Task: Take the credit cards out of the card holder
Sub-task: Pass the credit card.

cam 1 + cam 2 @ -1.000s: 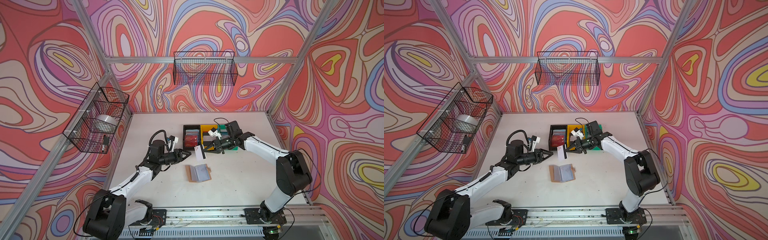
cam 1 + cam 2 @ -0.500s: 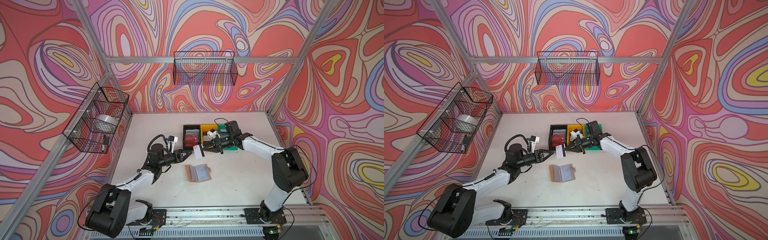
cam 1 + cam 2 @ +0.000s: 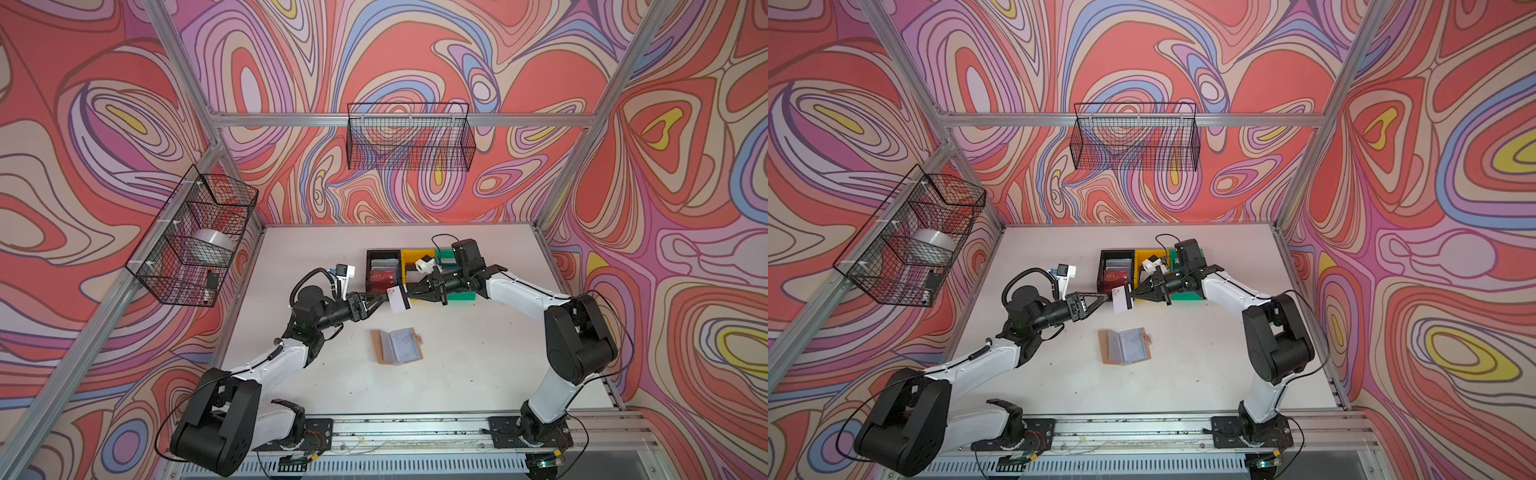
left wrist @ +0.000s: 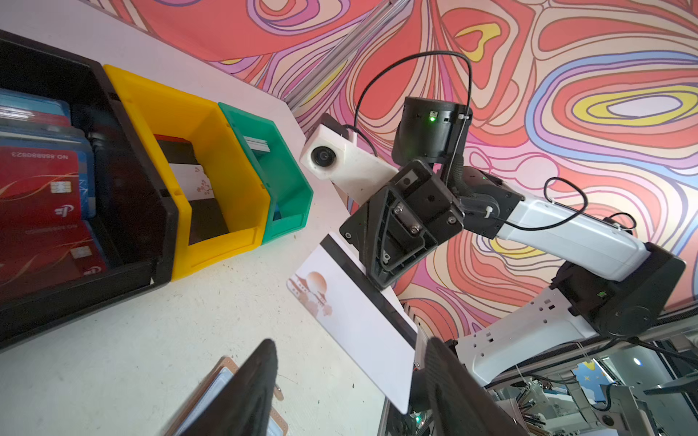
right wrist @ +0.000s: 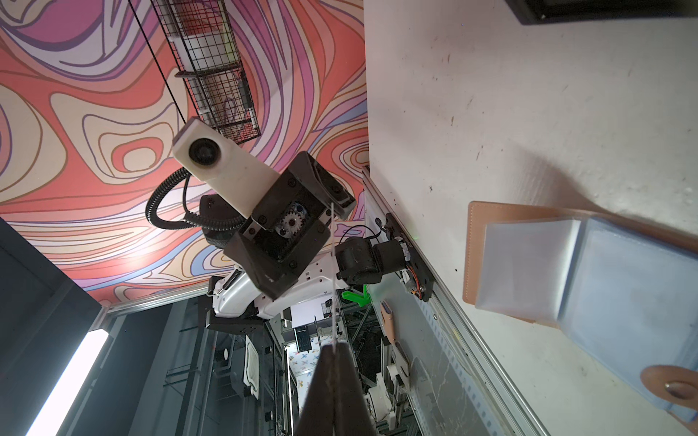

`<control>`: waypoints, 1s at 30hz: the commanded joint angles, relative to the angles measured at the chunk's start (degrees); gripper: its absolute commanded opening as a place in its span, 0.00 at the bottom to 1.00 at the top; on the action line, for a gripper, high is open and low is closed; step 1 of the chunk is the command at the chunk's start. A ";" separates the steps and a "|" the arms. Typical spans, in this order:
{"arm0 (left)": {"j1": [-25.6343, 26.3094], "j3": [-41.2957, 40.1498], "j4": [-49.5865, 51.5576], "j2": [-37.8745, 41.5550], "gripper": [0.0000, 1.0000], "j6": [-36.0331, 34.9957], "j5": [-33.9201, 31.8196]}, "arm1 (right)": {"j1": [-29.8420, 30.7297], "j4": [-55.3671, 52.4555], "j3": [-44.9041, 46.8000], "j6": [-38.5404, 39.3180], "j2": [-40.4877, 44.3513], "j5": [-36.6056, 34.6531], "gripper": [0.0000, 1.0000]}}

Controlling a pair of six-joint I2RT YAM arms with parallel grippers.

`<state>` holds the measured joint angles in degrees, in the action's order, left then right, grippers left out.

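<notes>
The left gripper (image 4: 349, 341) has just spread its jaws wide, getting ready to take the white card (image 4: 359, 324). The right gripper (image 4: 377, 278), pinched shut on its striped edge, now holds it alone. Handover is still to come; the card holder (image 3: 397, 345) lies open below.

I see a white card (image 4: 355, 328) with a black stripe and an orange-pink temple print, a tan card holder (image 3: 397, 347) with bluish clear sleeves, a black bin (image 4: 128, 226), a yellow bin (image 4: 215, 249), a green bin (image 4: 287, 222), red cards (image 4: 37, 188), and walls (image 3: 415, 50) swirled red, lilac, blue and yellow
</notes>
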<state>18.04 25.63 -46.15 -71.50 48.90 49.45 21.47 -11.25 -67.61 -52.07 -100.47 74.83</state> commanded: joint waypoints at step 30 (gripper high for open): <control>4.84 6.06 -18.09 -11.97 0.42 10.23 -0.36 | -0.20 1.38 -3.04 1.33 -2.54 0.95 0.00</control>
<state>22.26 30.52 -59.81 -82.67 58.13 49.04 21.45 -8.12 -69.45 -52.71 -101.86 76.01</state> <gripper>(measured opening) 0.427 0.043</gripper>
